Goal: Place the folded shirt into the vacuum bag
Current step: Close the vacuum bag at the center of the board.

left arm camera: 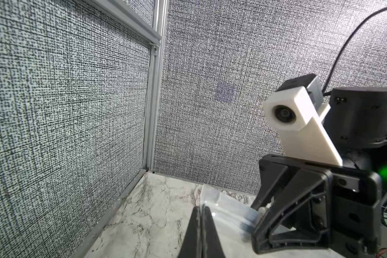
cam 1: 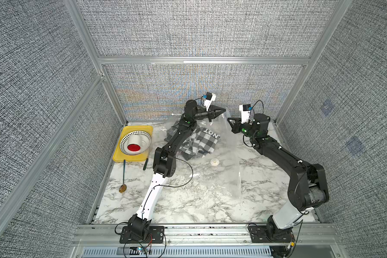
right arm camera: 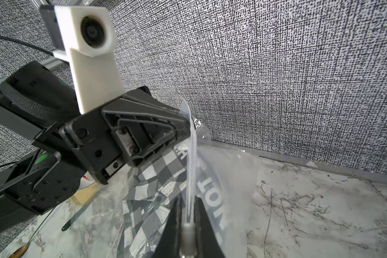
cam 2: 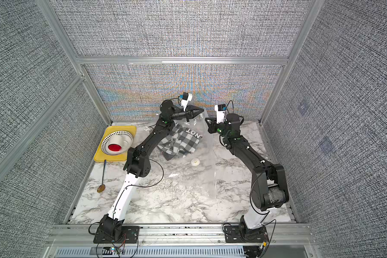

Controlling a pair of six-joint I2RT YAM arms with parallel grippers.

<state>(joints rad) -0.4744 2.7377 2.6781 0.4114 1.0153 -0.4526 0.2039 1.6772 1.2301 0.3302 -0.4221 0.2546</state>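
As both claws [cam 1: 223, 110] [cam 1: 229, 120] pinch it, bag [cam 1: 228, 154] holds shirt [cam 1: 202, 143].

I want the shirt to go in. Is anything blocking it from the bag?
Nothing visible blocks it. The left hand and right hand pinch the raised far edge of the bag, and the shirt lies there, seemingly already under the clear plastic. Only the left arm crosses above it.

I see my black-and-white left arm [cam 1: 177, 138] reaching far back, its black two-finger left gripper [cam 1: 222, 110] level, jaws pinched together, facing the nearby black right gripper [cam 1: 229, 119], likewise pinched, on the elbow-up right arm [cam 1: 277, 154].
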